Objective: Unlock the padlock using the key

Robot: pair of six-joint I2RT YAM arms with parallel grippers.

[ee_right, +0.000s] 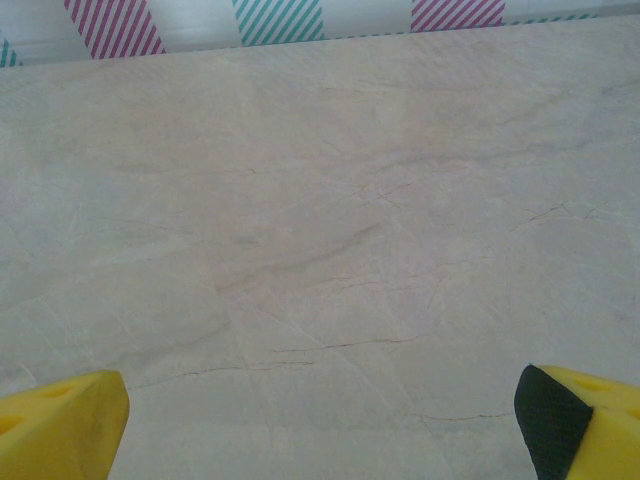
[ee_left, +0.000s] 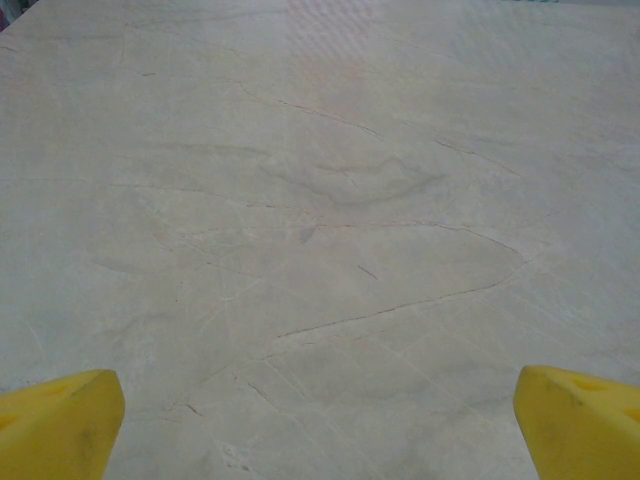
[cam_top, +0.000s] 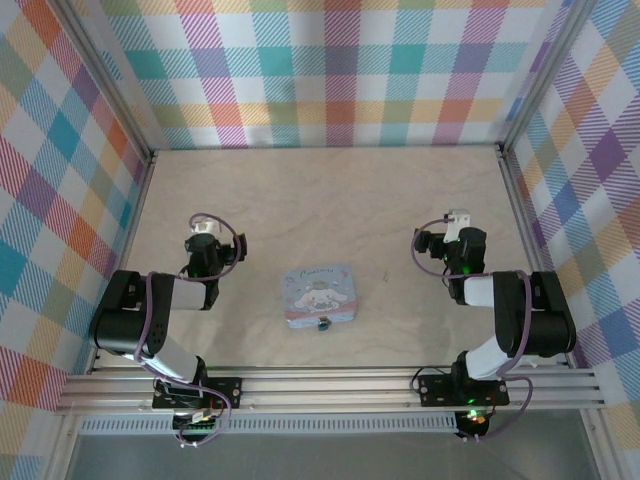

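Both arms are sitting folded near their bases, holding nothing. The left gripper (cam_top: pixel 203 230) and the right gripper (cam_top: pixel 455 222) are standing wide open, each well apart from the tin (cam_top: pixel 320 292) lying between them. The padlock (cam_top: pixel 325 322) is sitting at the tin's near edge, touching it. A dark speck (cam_top: pixel 383 277) on the table (cam_top: pixel 300 200), near the tin's right side, may be the key, but it is too small to tell.

The step in hand, I judge, is fetching the key. Doing it well is calling for jaws closing squarely across its thin body, since it would be lying flat, while the other arm is steadying the padlock.

The top view is giving tin, padlock and both arms together. The wrist views are giving the yellow fingertips (ee_left: pixel 60 420) spread to the frame corners over marbled tabletop, and the right one is also catching the plaid wall (ee_right: pixel 280 20).
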